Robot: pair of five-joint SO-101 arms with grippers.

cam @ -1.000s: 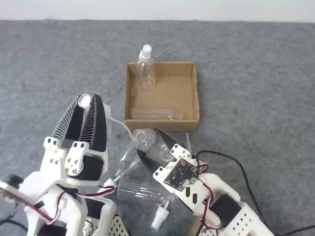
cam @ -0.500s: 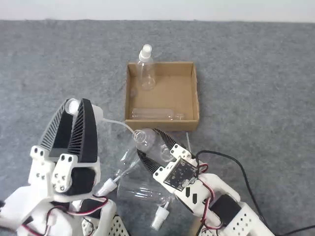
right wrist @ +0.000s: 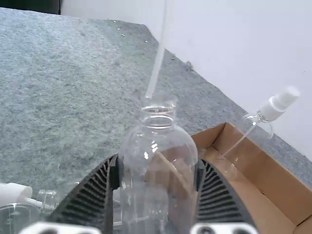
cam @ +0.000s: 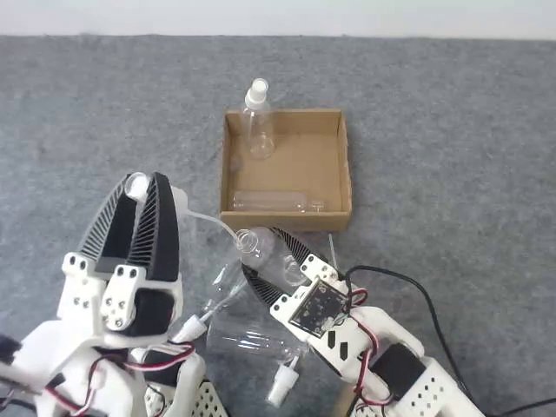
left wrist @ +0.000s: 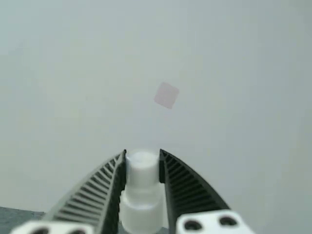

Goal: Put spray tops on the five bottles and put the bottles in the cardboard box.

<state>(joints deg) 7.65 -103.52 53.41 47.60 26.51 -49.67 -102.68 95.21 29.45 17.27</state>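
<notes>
My right gripper (cam: 259, 250) is shut on a clear uncapped bottle (cam: 258, 247), held upright just in front of the cardboard box (cam: 343, 165). In the right wrist view the bottle (right wrist: 157, 161) sits between the black fingers (right wrist: 92, 195). My left gripper (cam: 145, 180), to the left of the bottle, is shut on a white spray top (left wrist: 142, 187). Its thin tube (cam: 213, 221) slants across to the bottle, and the tube's tip (right wrist: 147, 92) is at the bottle's mouth. One capped bottle (cam: 258, 122) stands at the box's back left corner, and another bottle (cam: 269, 201) lies along its front wall.
Loose clear bottles (cam: 236, 323) lie on the grey carpet between the two arm bases. Spare spray tops lie there too, one (cam: 188, 328) near the left arm and one (cam: 283, 382) near the right. A black cable (cam: 426, 304) runs off to the right.
My left gripper, with the spray top, swung left and then came slightly back right. The tube's tip stayed near the bottle's mouth. The right arm and its bottle kept still.
</notes>
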